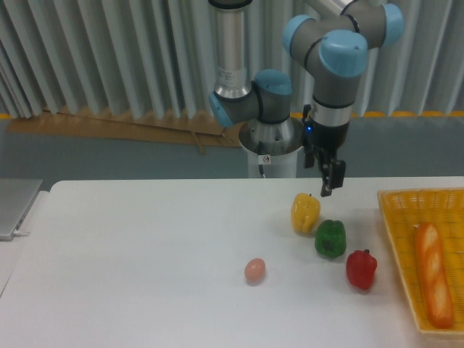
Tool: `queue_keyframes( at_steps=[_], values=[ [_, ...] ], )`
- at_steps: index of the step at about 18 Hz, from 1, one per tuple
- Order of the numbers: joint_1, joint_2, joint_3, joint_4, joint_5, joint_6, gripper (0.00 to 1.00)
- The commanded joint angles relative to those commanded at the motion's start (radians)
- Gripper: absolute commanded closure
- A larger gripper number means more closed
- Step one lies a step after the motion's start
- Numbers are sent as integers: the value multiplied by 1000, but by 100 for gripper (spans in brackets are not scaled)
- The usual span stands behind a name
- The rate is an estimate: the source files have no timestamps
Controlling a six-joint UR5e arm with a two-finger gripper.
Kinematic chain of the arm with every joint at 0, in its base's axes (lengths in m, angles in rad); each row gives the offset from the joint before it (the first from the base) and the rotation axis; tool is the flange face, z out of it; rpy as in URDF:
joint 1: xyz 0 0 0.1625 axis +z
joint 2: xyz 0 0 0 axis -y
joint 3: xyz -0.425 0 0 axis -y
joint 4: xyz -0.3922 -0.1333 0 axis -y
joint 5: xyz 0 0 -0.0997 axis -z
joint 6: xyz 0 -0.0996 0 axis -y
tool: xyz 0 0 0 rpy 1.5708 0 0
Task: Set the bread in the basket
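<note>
— Where's the claw point(328, 177) right now?

— Up in the air above the back of the white surface point(145, 268), hanging off the arm point(330, 65), just behind the yellow pepper. It carries nothing. The fingers point down, but from here I see them nearly edge-on, so I cannot tell whether they are spread or closed.

— And the big things first. What is on the surface?

— One basket point(397, 239), a flat yellow-orange woven tray with a low rim, at the right edge and partly cut off by the side of the view. It is the largest thing there.

— The bread?

— One loaf. The bread point(433, 274) lies inside the basket, long and golden-orange, running lengthwise from the back of the tray toward the front. It rests on the woven floor, well apart from the claw.

— How many peppers?

— Three, one of each colour, in a slanting row to the left of the basket. The yellow pepper point(305, 212) is furthest back, the green pepper point(330, 238) is just beside it toward the front right, and the red pepper point(361, 269) is nearest the front and closest to the basket's rim. All three lie on their sides.

— Anything smaller?

— One small pinkish egg-shaped ball point(254, 270), alone near the middle of the surface, left of the peppers and apart from them.

— And off to the left?

— A grey flat thing point(14, 206) at the left edge, only its corner showing.
</note>
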Motion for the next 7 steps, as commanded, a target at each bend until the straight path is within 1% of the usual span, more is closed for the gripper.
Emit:
queue_keyframes(
  at_steps=[7],
  values=[
    [-8, 0, -3, -6, 0, 2, 0]
  ],
)
